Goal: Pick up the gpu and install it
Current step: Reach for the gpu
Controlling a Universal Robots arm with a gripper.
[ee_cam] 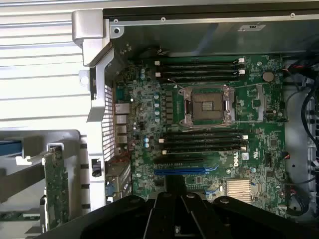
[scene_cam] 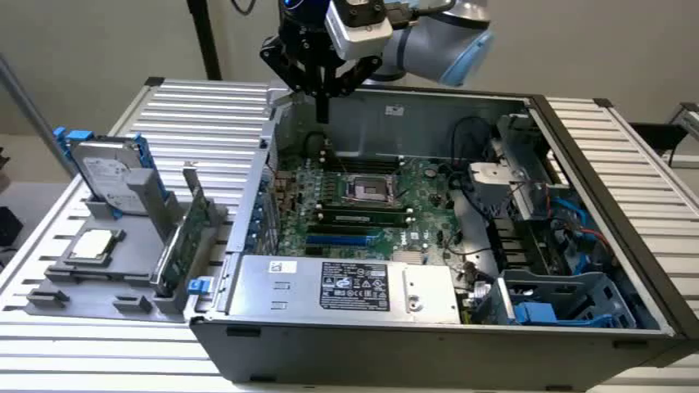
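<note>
jaws clenched, empty, above the open case (scene_cam: pixel 437 352); gpu (scene_cam: pixel 183 237) stands racked beside hard drive (scene_cam: pixel 110 172).

Arm (scene_cam: pixel 453 37) sits at the top of the exterior view, right of centre: grey housing, light-blue joint cap (scene_cam: pixel 475 57), wrist (scene_cam: pixel 407 33) bent over so the tool points straight down. Gripper (scene_cam: pixel 324 119) is vertical, its black linkage splayed at the knuckles and tapering down. Fingers (scene_cam: pixel 323 102) are pinched together into one thin tip, fully closed on themselves. Wrist view agrees: gripper (ee_cam: pixel 174 181) is centred, linkage symmetric on both sides, fingers meeting on the centre line.
</note>
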